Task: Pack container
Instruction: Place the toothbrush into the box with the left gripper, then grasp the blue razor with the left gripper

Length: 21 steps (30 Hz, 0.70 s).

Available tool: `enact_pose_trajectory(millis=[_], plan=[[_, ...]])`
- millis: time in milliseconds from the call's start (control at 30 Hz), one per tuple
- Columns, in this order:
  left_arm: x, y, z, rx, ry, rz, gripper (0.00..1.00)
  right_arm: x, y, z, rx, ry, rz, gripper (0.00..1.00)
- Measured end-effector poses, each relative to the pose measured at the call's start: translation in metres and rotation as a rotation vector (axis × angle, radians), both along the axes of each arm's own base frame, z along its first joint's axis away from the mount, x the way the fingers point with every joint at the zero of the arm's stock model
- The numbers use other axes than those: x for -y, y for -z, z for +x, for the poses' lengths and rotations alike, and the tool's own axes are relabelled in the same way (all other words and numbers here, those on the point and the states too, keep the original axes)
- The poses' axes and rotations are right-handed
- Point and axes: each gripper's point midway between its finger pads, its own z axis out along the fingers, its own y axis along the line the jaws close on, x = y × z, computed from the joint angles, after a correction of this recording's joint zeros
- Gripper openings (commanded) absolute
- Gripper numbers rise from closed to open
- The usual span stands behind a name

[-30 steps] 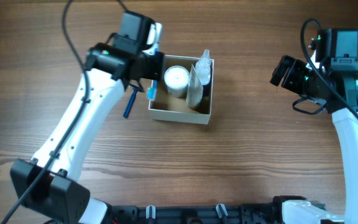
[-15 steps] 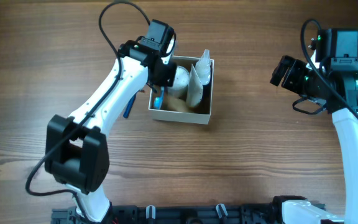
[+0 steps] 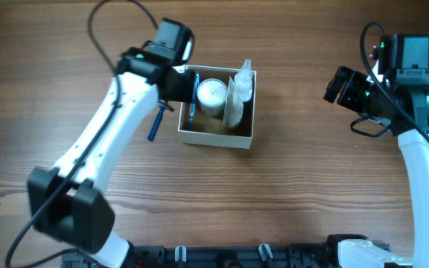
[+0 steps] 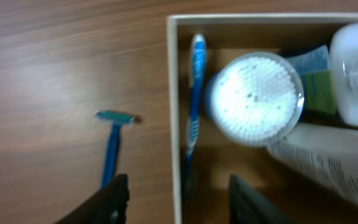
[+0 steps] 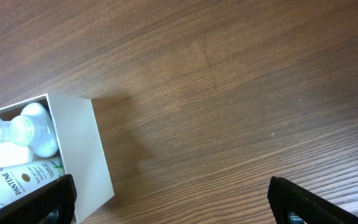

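Note:
The container is a cream-white square box with a brown inside, at the table's middle. It holds a blue toothbrush along its left wall, a round white jar, a clear bottle and a tube. My left gripper hovers open over the box's left wall, one finger on each side, holding nothing. The toothbrush lies just inside that wall beside the jar. My right gripper stands wide open off to the right, with the container's corner at the left of its view.
A blue razor lies on the wooden table just left of the box, head pointing away from me. The bottle and tube fill the box's right side. Bare wood lies between the box and the right arm.
My left gripper carried the toothbrush over the box and opened. The toothbrush now lies inside along the left wall, and the gripper has drawn back a little left. The right arm stayed still.

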Motion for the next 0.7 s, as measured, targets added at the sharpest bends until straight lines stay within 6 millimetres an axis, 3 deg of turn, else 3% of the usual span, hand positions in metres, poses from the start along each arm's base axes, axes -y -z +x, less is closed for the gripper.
enact_pose_trajectory(millis=[100, 300, 433, 533, 700], plan=[[-0.02, -0.005, -0.006, -0.019, -0.045, 0.018, 0.6, 0.0, 0.0, 0.0, 0.0, 0.0, 0.0, 1.0], [-0.053, 0.025, -0.002, -0.103, -0.13, 0.059, 0.7, 0.0, 0.0, 0.0, 0.0, 0.0, 0.0, 1.0], [-0.072, 0.071, -0.003, -0.21, -0.166, 0.07, 0.69, 0.0, 0.0, 0.0, 0.0, 0.0, 0.0, 1.0], [-0.075, 0.106, -0.01, -0.308, -0.147, 0.068, 0.66, 0.0, 0.0, 0.0, 0.0, 0.0, 0.0, 1.0], [-0.072, 0.151, -0.021, -0.43, -0.11, 0.074, 0.51, 0.0, 0.0, 0.0, 0.0, 0.0, 0.0, 1.0]])
